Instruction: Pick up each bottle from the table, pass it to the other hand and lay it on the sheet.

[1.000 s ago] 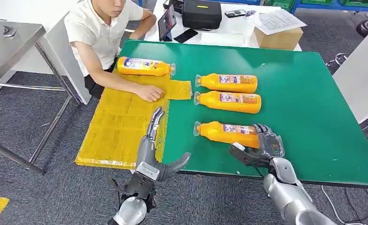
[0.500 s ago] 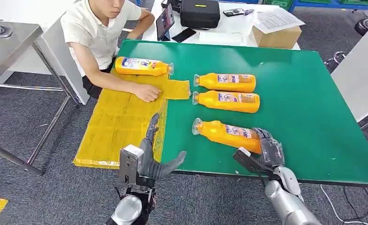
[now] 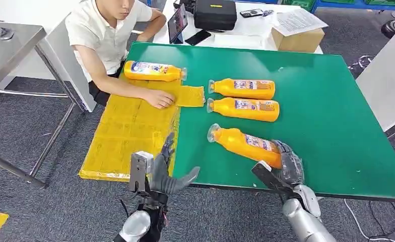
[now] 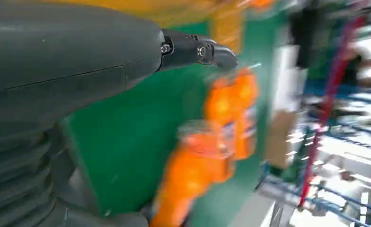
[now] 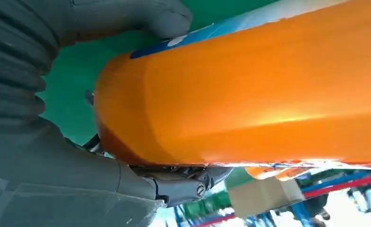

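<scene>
Left robot hand (image 3: pixel 162 171) hangs at the near table edge beside the yellow sheet (image 3: pixel 127 133), fingers spread, thumb out, holding nothing. A person's hand (image 3: pixel 158 99) rests on the sheet's far part. One bottle (image 3: pixel 152 71) already lies at the sheet's far end.

On the green table (image 3: pixel 331 101), two more orange bottles (image 3: pixel 243 88) lie side by side, caps toward the sheet, well apart from both robot hands.

Held bottle (image 3: pixel 246 145): right robot hand (image 3: pixel 285 169) is wrapped around its base end, thumb on one side, fingers on the other; the right wrist view shows the thumb (image 5: pixel 141 19) pressing on the label. Cap end tilts away toward the sheet; cannot tell if it touches the table.

Handling, as a judgement: plastic, filled, so moderately heavy and stiff; smooth glossy wall plus slick label, likely slippery. Gripped at the base, the long body levers down at the cap end, so it may sag or twist. Left robot hand should probably take it mid-body or near the neck shoulder, not on the cap. Round body may roll once laid on the sheet.
</scene>
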Robot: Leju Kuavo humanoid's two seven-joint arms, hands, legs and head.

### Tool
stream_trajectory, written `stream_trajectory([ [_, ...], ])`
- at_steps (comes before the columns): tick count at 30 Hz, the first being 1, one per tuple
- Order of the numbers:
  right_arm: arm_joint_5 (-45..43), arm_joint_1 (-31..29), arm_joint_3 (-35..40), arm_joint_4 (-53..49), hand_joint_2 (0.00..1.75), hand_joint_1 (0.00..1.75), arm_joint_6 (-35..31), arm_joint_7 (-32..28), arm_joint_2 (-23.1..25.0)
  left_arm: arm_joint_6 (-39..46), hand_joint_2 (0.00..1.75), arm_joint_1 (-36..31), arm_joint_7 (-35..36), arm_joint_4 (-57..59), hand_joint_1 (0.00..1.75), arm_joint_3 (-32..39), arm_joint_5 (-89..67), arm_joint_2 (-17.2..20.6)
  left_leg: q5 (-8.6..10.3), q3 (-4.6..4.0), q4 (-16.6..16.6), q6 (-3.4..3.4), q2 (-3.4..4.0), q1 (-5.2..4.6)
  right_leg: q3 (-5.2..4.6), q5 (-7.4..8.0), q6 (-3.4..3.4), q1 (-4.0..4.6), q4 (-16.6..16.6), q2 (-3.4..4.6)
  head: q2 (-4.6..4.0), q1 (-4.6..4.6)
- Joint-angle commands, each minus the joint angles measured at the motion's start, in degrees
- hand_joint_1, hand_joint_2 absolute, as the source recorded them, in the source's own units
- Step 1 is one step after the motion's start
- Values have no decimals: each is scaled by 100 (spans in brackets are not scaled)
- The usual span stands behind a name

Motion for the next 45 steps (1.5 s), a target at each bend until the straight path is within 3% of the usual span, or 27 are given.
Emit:
stream_trajectory([
  [1, -1397, 867, -80, -1567, 175, 175, 455, -91, 697, 15, 175, 229, -138, -198, 0, -138, 863, 387, -4, -3, -4, -13, 13, 8, -8, -1, -13, 8, -2, 15, 0, 0],
  [9, -1937, 1068, 368, -1917, 175, 175, 748, -271, 1198, -371, 175, 141, -31, -339, 0, -286, 1236, 462, -7, -33, -3, -15, 12, 15, -32, -6, -16, 13, 4, 19, 0, 0],
  [22, -2224, 983, 680, -1853, 175, 175, 706, -333, 1197, -318, 175, -102, -84, -159, 0, -219, 1427, 369, 0, -65, -3, -12, -3, 9, -58, -3, -13, 6, 5, 5, 0, 0],
  [32, -1630, 650, 1695, -1317, 175, 175, 571, -325, 1315, -523, 175, -536, -131, -63, 0, -384, 1483, 188, -4, -59, -1, -16, 4, 10, -56, -6, -16, 7, 9, 13, 0, 0],
  [38, -1734, 567, 2328, -1164, 175, 173, 957, -329, 1251, -562, 175, -943, -287, 471, 0, -336, 1607, 109, -1, -56, -4, -17, -8, 11, -50, -7, -17, 8, 4, 2, 0, 0],
  [45, -1798, 425, 2487, -1110, 175, 175, 987, -462, 1261, -581, 175, -1135, -282, 757, 0, -306, 1686, 25, 1, -62, -5, -14, -8, 9, -54, -5, -14, 6, 3, 1, 0, 2],
])
